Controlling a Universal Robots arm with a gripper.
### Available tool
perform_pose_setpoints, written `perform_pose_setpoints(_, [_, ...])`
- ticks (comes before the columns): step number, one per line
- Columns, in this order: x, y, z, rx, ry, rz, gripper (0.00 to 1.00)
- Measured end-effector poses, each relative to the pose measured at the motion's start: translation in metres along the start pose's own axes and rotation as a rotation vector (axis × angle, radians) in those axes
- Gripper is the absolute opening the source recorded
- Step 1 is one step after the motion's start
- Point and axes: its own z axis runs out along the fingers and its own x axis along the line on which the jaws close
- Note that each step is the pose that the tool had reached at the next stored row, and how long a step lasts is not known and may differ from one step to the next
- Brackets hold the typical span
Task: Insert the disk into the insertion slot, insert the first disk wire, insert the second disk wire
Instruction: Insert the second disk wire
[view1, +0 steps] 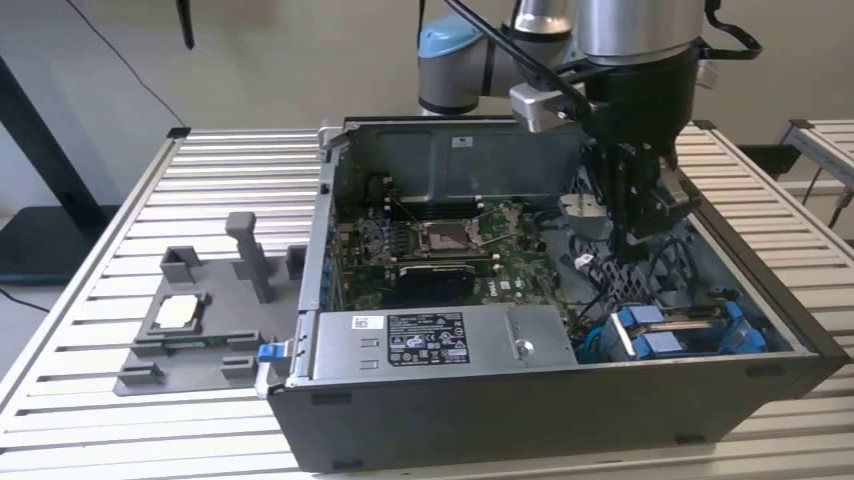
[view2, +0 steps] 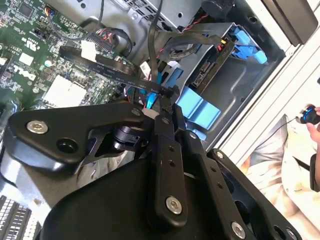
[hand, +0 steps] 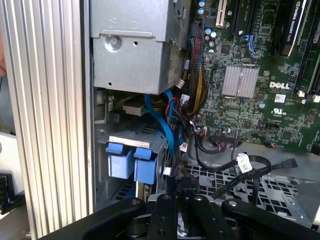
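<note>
One step looks done, the disk (view2: 207, 75) seated in the insertion slot (view1: 667, 335) at four o'clock in the case (view1: 534, 420) in the exterior view, while my jaws pinch a black disk wire (view2: 115, 71), both wires seemingly unplugged.

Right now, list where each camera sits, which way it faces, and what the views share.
Exterior view: off the arm, above, looking down into the open computer case on the slatted table; arm and gripper show.
First wrist view: on the wrist, looking past the gripper at the blue disk carrier and motherboard.
Second wrist view: on the wrist, looking along the gripper, shut on a black cable, toward the carrier.
Shared: all three show gripper, carrier, motherboard.
</note>
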Motion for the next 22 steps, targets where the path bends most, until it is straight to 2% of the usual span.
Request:
perform_pose_setpoints(3, [0.0032,-0.0018,0.001,-0.006,-0.0005,-0.001,0.16])
perform_pose_setpoints(10, [0.0154,-0.0095,0.0054,-0.0398,-0.0047,-0.008,0.16])
perform_pose_setpoints(17, [0.0298,-0.0137,0.0096,-0.0703,-0.0095,-0.013,0.16])
perform_pose_setpoints(19, [0.0337,-0.0149,0.0108,-0.0765,-0.015,-0.013,0.16])
perform_pose_setpoints(21, [0.0367,-0.0166,0.012,-0.0807,-0.0273,-0.012,0.16])
perform_pose_setpoints(22, [0.0382,-0.0175,0.0127,-0.0819,-0.0354,-0.011,0.16])
